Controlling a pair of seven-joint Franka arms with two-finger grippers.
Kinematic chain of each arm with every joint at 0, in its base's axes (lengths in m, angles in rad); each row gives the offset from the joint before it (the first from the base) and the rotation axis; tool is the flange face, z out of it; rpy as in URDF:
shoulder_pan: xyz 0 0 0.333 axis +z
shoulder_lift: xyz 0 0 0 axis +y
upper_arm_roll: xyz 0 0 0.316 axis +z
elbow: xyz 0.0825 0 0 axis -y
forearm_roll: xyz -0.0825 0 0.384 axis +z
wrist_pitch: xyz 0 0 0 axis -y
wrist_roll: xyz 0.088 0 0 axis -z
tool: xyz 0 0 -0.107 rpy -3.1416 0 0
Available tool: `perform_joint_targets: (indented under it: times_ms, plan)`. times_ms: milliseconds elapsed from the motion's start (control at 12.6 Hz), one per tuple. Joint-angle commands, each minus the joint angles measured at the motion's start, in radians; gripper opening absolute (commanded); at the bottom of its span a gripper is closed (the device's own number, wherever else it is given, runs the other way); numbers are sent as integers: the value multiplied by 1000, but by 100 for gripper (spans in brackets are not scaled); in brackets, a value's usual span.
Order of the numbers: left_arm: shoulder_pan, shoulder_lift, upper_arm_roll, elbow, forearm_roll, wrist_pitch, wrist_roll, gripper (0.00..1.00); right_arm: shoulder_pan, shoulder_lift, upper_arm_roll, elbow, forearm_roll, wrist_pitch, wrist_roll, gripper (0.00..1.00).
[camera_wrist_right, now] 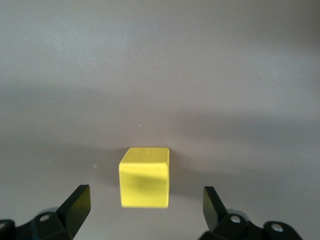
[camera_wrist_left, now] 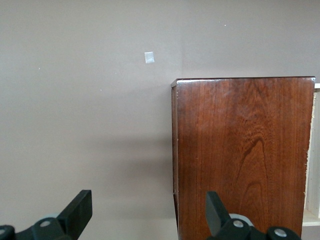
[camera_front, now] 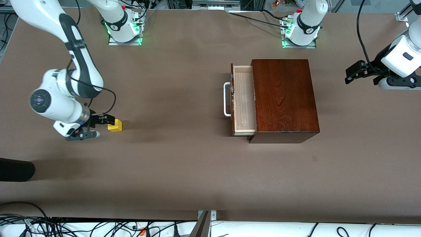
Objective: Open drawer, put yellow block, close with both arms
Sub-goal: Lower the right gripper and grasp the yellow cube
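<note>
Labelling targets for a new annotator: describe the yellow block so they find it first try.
Start at the dark wooden box with its drawer pulled open, then go across the bare brown table toward the right arm's end. There the right tool sits open, right at a small cube, the yellow block. It is the only bright yellow thing on the table.

Count: one yellow block (camera_front: 115, 125); one wooden box (camera_front: 284, 98) with one drawer (camera_front: 244, 100); two robot arms.
</note>
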Motion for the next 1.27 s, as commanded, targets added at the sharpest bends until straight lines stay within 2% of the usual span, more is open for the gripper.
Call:
perform_joint_targets:
  times_ms: [0,237,317,396,633,712,791,871,1029,1187]
  plan:
    - [2,-15,10,4,-13,-20,7,100,-8,21,9,-24,39,60,-23,100]
    - [16,-12,13,4,-22,-21,5,100,-9,21,21,-116,39,189,-23,100]
    - [16,-14,13,4,-22,-21,5,100,-8,21,21,-121,39,195,-22,98]
    - [16,-14,13,4,-24,-23,5,100,-8,21,21,-121,39,194,-23,90]
    - [15,-14,4,6,-25,-23,5,100,-9,21,23,-116,39,192,-37,45]
    - [16,-14,4,7,-25,-23,5,100,-9,21,21,-114,39,192,-39,35]
    - [15,-14,2,7,-25,-23,5,100,-9,18,21,-108,38,187,-40,18]
    - [15,-14,2,7,-25,-24,5,100,-8,12,23,-105,38,186,-42,11]
    - [15,-14,2,7,-25,-24,5,100,-8,-19,50,-63,35,116,-86,11]
    - [16,-14,2,7,-25,-27,5,100,-8,-31,101,22,32,-25,-152,11]
